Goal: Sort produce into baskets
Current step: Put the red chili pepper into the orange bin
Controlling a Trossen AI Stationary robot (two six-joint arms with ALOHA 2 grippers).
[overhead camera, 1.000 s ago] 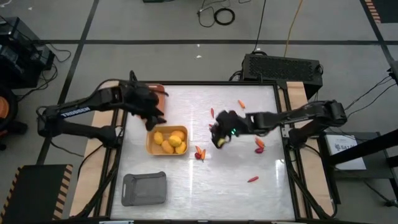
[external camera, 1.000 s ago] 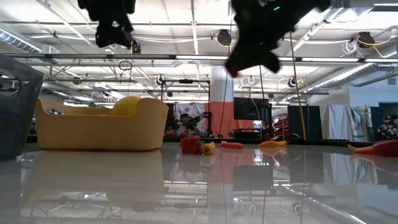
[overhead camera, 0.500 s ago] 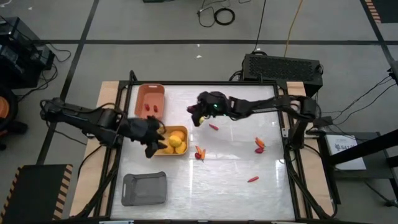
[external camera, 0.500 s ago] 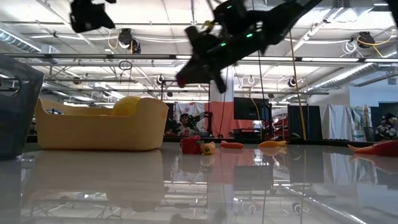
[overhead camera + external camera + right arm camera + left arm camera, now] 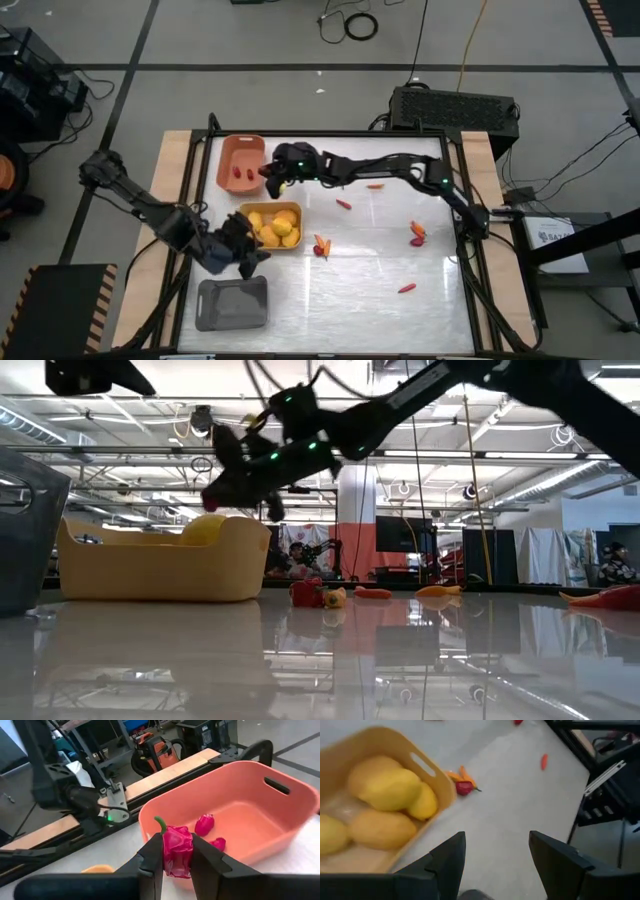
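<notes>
Produce held: my right gripper (image 5: pixel 176 851) is clamped tight on a small magenta-red pepper (image 5: pixel 176 850) with a green stem; it fills the gap between my fingers.
Right gripper place: over the far-left part of the table (image 5: pixel 380 290), just beside the salmon basket (image 5: pixel 243 150), between it and the yellow basket (image 5: pixel 291 246).
Left gripper: my left gripper (image 5: pixel 495 862) hangs with its fingers spread wide and nothing between them, near the left edge, between the yellow basket and the grey basket (image 5: pixel 232 303).
Done so far: the salmon basket holds two red pieces (image 5: pixel 207 829); the yellow basket holds several yellow fruits (image 5: pixel 271 226).
Grey basket: looks to hold nothing yet.
Left to sort: a red and orange cluster (image 5: pixel 320 245) just beside the yellow basket, plus red and orange sticks (image 5: pixel 416 233) scattered toward the right edge and one near the near-right corner.
Progress: I judge it around halfway, with this pepper about to go into the salmon basket.
</notes>
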